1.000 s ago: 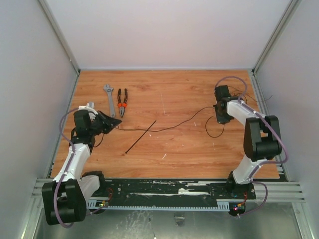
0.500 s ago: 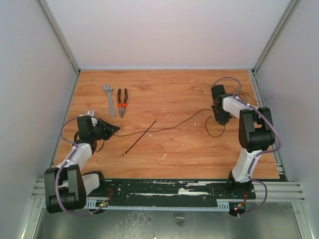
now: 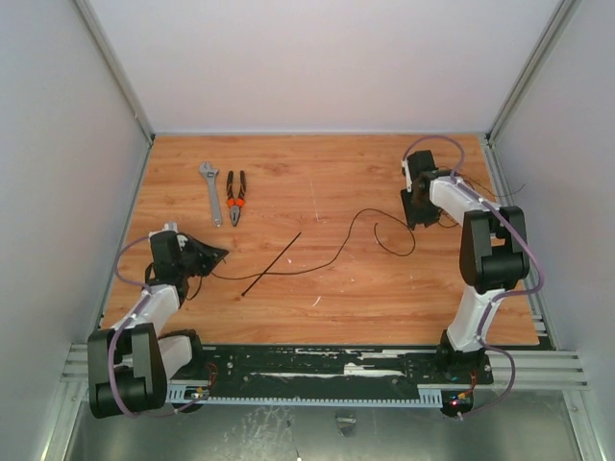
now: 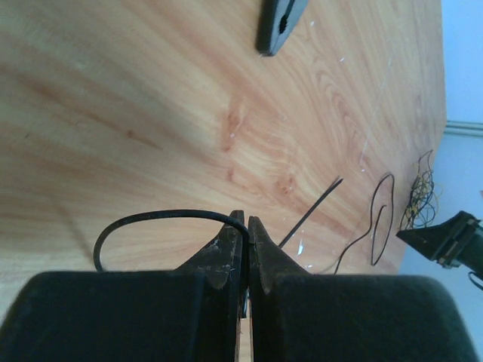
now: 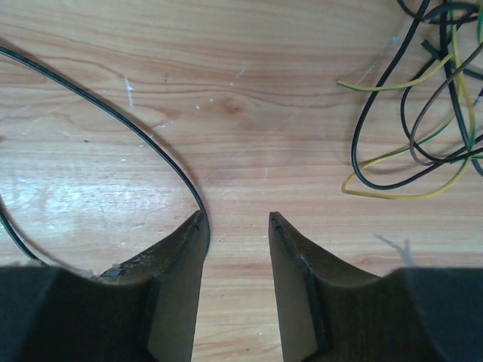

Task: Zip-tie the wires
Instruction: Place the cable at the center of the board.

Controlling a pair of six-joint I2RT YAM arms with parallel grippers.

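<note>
My left gripper is shut on one end of a long black wire near the table's left side. That wire runs right across the wood, curls into a loop and passes just outside the left finger of my right gripper. The right gripper stands open over bare wood with nothing between its fingers. The tangle of black and yellow wires lies just to its right. The straight black zip tie lies slantwise, and the long wire crosses it.
A grey wrench and orange-handled pliers lie side by side at the back left. White walls with metal rails enclose the wooden table on three sides.
My right gripper has opened, let go of the black wire and moved toward the back. The wire has slackened into a curl. My left arm drew toward the near edge, still holding its end.
</note>
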